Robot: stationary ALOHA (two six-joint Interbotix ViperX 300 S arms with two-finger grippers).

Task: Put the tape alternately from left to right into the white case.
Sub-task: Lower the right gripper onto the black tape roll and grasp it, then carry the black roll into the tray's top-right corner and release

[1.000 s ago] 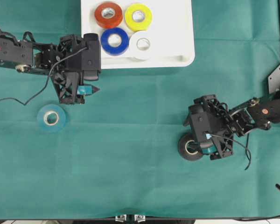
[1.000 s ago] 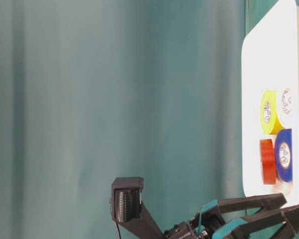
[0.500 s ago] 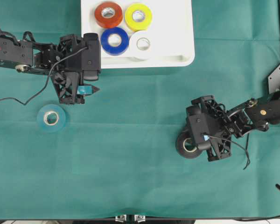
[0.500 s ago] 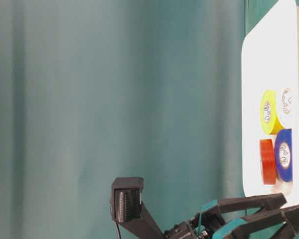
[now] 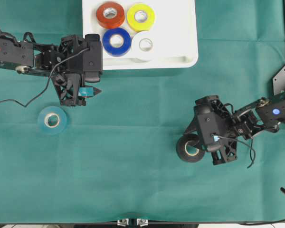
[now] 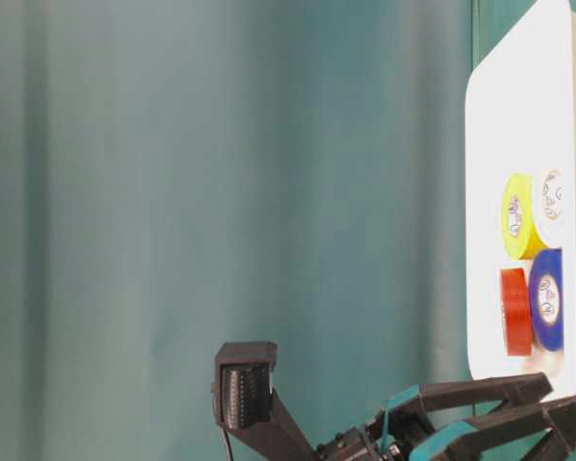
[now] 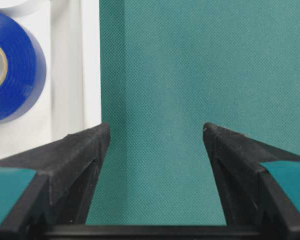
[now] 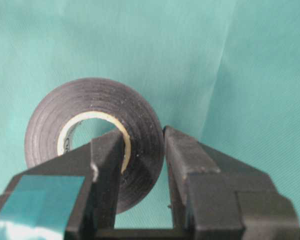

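**Black roll pinched at its wall**

The black tape [image 8: 92,135] hangs just above the green cloth [image 5: 133,166], well below the white case [image 5: 180,42], tilted with its hole facing up. The right gripper [image 8: 142,150] clamps its wall, one finger inside the core; the core's print is unreadable. The left gripper [image 7: 152,135] gapes empty beside the case.

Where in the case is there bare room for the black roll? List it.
Free: the case's right part, beside yellow roll and white roll. Crowded: its left part, where red roll and blue roll sit packed.
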